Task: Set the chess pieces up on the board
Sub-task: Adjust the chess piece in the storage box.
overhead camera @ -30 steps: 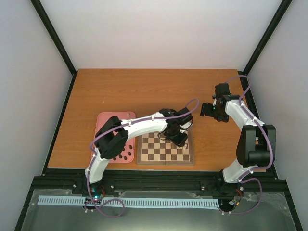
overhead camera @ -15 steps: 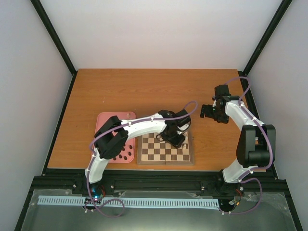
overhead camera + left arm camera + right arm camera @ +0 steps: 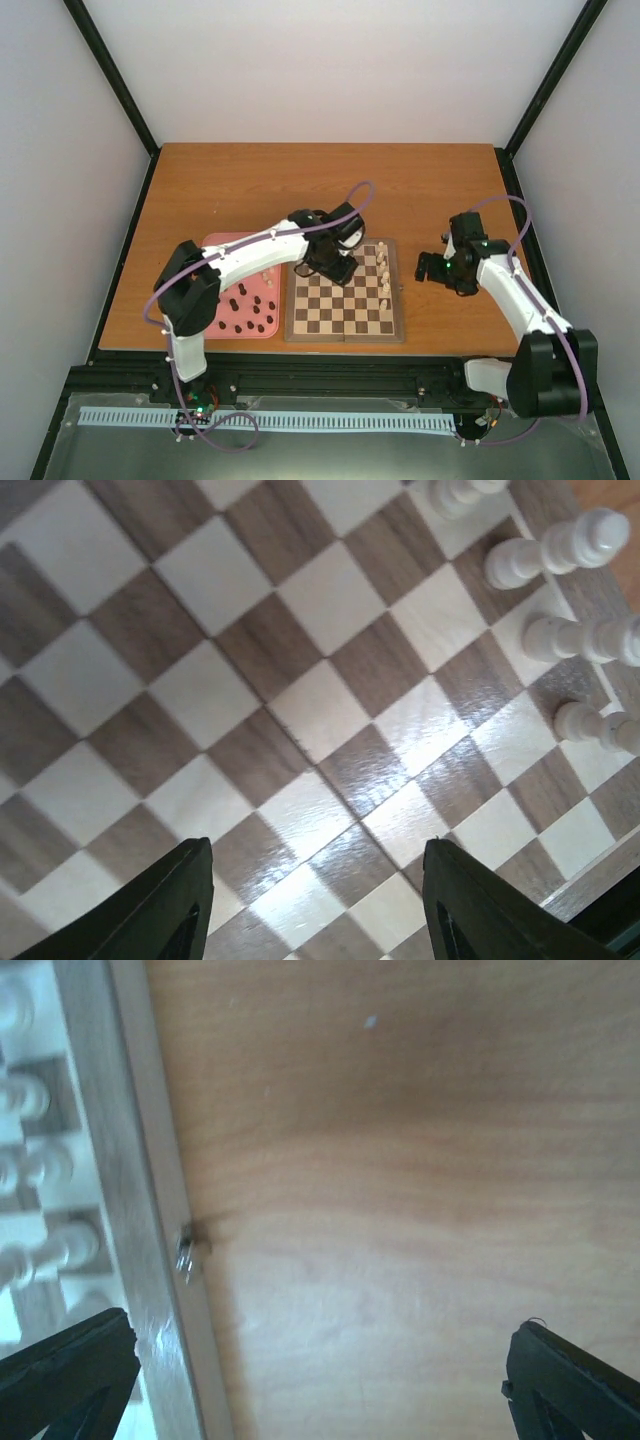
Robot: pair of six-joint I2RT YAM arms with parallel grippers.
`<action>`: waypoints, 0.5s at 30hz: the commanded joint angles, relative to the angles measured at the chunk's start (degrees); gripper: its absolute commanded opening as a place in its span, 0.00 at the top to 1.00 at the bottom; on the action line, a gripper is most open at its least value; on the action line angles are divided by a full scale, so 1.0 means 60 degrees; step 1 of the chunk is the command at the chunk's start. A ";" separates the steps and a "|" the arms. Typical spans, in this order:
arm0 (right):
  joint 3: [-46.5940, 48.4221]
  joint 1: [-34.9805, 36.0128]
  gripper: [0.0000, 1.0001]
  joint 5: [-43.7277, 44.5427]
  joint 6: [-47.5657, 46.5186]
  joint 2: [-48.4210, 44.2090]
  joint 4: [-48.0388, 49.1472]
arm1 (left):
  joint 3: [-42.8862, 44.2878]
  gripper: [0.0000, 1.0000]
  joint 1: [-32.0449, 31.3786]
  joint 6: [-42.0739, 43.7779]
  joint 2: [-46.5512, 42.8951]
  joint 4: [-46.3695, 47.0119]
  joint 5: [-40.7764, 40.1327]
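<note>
The board (image 3: 330, 318) lies flat and open, its tan and dark brown squares framed by a brown border. Cream-white pieces (image 3: 385, 272) stand upright in a file along its right edge. Dark pieces (image 3: 243, 302) sit scattered on the pink tray (image 3: 215, 245) just left of it, perhaps with a cream one among them.

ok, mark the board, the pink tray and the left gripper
board (image 3: 335, 312): top view, a bare centre square.
pink tray (image 3: 245, 334): top view, its near rim.
left gripper (image 3: 316, 852): left wrist view, midway between its jaws.

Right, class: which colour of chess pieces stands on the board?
The cream-white pieces, lined along the board's right edge; the dark pieces are on the pink tray.
</note>
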 commanded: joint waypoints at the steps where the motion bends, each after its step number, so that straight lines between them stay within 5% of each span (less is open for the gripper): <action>1: -0.0355 0.0727 0.00 0.0125 0.0463 -0.1164 -0.0757 | -0.0428 0.40 0.0754 0.0381 -0.0613 -0.0019 -0.0047; 15: -0.0169 0.3400 0.00 0.0565 0.2571 -0.2293 -0.2459 | -0.0844 0.40 0.1265 0.0692 -0.0681 0.0560 0.0177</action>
